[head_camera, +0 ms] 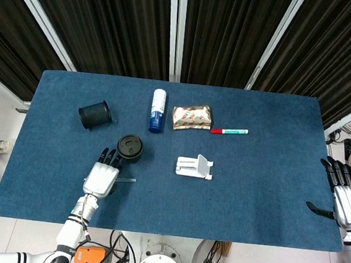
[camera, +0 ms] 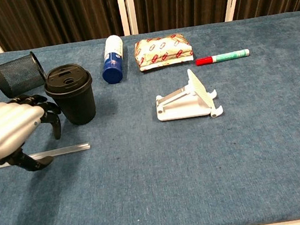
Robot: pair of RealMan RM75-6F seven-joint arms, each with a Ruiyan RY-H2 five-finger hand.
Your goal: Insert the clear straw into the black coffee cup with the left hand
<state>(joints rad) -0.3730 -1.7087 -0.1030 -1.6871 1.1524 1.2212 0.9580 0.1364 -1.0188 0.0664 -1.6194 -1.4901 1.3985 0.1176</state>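
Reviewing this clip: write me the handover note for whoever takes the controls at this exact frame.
Left hand: open, fingers spread above the clear plastic straw, not gripping it.
Right hand: open, idle at the table's right edge.
The straw lies flat on the blue cloth table, in front of the upright black lidded coffee cup.
Done: the reach to the straw only.
Left: grasp the straw, lift it, insert it through the cup's lid.
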